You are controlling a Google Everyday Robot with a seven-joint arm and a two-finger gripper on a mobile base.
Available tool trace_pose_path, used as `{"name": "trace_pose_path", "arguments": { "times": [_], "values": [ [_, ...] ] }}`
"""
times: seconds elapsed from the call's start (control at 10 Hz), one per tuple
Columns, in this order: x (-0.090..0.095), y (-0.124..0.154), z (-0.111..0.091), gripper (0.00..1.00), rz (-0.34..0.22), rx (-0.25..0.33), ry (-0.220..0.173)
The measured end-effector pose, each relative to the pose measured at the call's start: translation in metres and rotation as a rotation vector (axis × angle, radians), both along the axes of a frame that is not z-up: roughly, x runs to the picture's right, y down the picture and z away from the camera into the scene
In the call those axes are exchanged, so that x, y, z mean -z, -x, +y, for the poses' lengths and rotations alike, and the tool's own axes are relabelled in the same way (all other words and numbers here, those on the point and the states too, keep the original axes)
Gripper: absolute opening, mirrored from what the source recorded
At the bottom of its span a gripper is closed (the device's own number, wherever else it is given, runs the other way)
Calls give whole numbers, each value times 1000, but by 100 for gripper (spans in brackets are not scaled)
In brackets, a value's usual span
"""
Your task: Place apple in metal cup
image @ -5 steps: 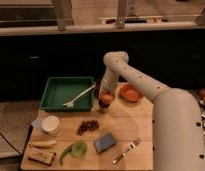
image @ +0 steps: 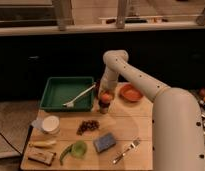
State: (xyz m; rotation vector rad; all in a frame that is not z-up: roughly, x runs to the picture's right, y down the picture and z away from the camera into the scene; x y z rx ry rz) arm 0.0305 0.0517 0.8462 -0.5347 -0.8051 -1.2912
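The apple sits on the mouth of the metal cup, just under the gripper; whether the gripper holds it cannot be told. Being nearly as wide as the mouth, the apple may roll off.

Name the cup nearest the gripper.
The metal cup, right below the gripper and apple; the green cup is much farther off, toward the camera.

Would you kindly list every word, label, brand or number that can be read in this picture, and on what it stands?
No text can be read anywhere.
Brown bar at the front left: any print is too blurred to read.
White tub: no label shows.
Pincer, right above the apple and metal cup: no marking shows.
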Motion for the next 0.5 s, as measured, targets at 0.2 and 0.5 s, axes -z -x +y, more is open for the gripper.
{"name": "trace_pose_path", "arguments": {
  "times": [0.2,0.5],
  "values": [
    [2,3,-1,50,-6,4,2],
    [4,4,-4,78,-12,3,2]
  ]
}}
